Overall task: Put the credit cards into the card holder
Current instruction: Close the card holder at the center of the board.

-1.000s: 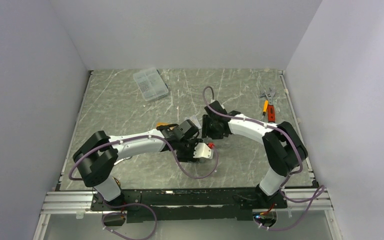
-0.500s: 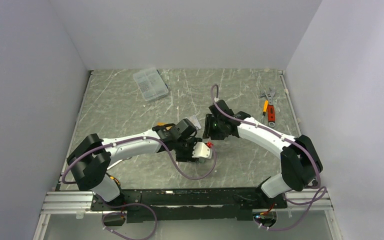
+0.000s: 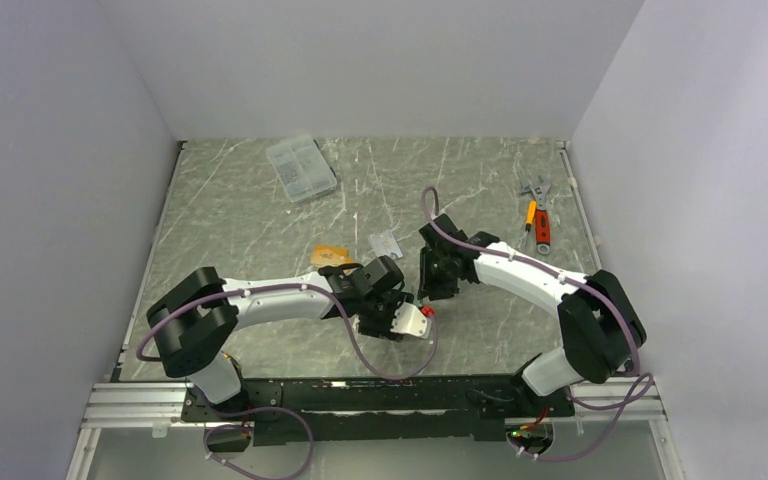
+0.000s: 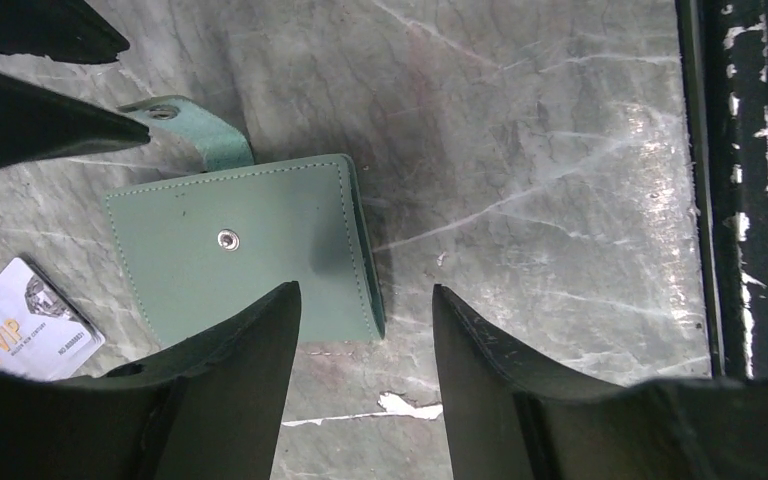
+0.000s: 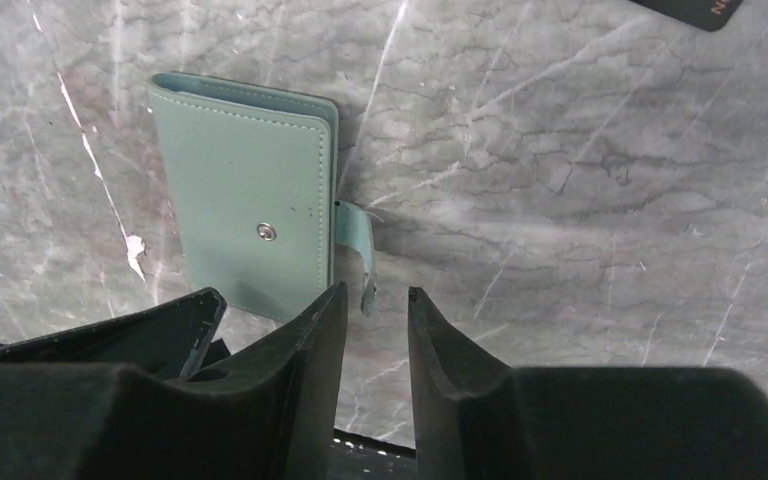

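1. The card holder (image 4: 240, 255) lies folded shut and flat on the tabletop (image 4: 560, 150), between the two grippers. It is a small grey-green rectangle of smooth leather-like material with pale stitching along its edges and a metal snap stud on its face.
2. Its snap tab (image 5: 355, 245), a narrow strip of the same material, sticks out loose from one long edge, unfastened.
3. The right gripper (image 5: 375, 292) stands over that tab with its dark fingers only narrowly parted. The tab's end sits at the mouth of the gap, and contact cannot be told.
4. The left gripper (image 4: 365, 295) hangs over the fold-side edge of the card holder, its black fingers spread wide and holding nothing.
5. The silvery-white card (image 4: 25, 333), glossy with gold "VIP" lettering, lies flat just beside a corner of the card holder.
6. The orange card (image 3: 328, 255) lies flat a little farther out, to the left.
7. A flat black piece (image 5: 695, 10) with gold lettering shows at the edge of the right wrist view.
8. The tabletop is grey-green and stone-patterned, with pale veins and a slight sheen.
9. A clear compartment box (image 3: 301, 168) sits far back on the left, and an orange-handled tool (image 3: 534, 215) far back on the right.
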Controlling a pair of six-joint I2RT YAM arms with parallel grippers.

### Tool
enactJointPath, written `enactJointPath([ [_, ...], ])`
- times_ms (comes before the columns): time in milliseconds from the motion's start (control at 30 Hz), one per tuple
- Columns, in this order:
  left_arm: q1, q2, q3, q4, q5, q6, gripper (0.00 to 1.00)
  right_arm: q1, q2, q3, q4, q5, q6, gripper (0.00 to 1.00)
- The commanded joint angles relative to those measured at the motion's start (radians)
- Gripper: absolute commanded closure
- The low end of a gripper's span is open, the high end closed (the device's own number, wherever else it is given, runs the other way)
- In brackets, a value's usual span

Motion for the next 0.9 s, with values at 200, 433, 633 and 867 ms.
enactJointPath([
  [200, -0.007, 0.029, -0.012, 0.054, -0.038, 0.045, 0.47, -0.001, -0.032, -0.025, 0.015, -0.001, 0.018, 0.79],
  [433, -0.006, 0.049, -0.012, 0.025, -0.015, 0.064, 0.55, -0.003, -0.019, -0.02, 0.029, 0.0, 0.015, 0.83],
  [633, -0.005, 0.057, -0.007, 0.011, -0.006, 0.064, 0.59, -0.003, 0.003, -0.021, 0.048, -0.014, 0.013, 0.83],
  [867, -0.003, 0.059, -0.01, 0.005, -0.003, 0.064, 0.62, -0.003, 0.018, -0.014, 0.048, -0.016, 0.002, 0.85],
])
